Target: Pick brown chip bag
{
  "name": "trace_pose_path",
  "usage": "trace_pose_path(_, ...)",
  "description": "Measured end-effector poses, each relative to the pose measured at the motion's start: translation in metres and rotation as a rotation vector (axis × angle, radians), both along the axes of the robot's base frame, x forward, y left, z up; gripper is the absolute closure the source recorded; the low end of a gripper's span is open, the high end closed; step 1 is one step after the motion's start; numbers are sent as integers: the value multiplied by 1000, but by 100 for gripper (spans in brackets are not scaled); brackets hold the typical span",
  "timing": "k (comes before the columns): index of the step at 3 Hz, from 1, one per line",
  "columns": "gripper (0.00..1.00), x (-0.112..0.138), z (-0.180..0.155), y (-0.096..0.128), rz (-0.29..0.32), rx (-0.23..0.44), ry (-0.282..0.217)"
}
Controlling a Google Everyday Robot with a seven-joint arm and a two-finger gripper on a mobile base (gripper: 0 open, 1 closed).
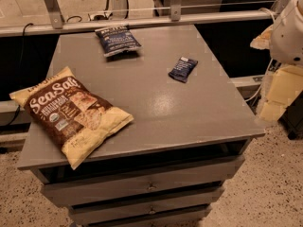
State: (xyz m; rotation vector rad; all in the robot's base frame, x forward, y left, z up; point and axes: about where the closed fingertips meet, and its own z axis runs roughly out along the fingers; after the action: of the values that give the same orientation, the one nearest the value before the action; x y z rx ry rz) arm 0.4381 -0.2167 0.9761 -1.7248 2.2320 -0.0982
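We see the large crinkly brown-and-yellow chip bag (71,113) lower left; our gripper (280,92) sits at the right edge, and it is open.

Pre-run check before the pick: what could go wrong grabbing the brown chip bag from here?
1. The brown chip bag lies at the front-left corner of the table, one corner seemingly past the edge; a downward push might slide it off.
2. The gripper sits off the right side, so its path likely crosses the tabletop near the small dark blue packet and could sweep it.
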Motion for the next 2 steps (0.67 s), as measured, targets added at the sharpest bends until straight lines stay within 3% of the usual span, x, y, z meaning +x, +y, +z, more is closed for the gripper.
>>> trace_pose_path(1,0,0,0,0,0,0,0)
trace_pose_path(2,0,23,-10,38,67,82,7)
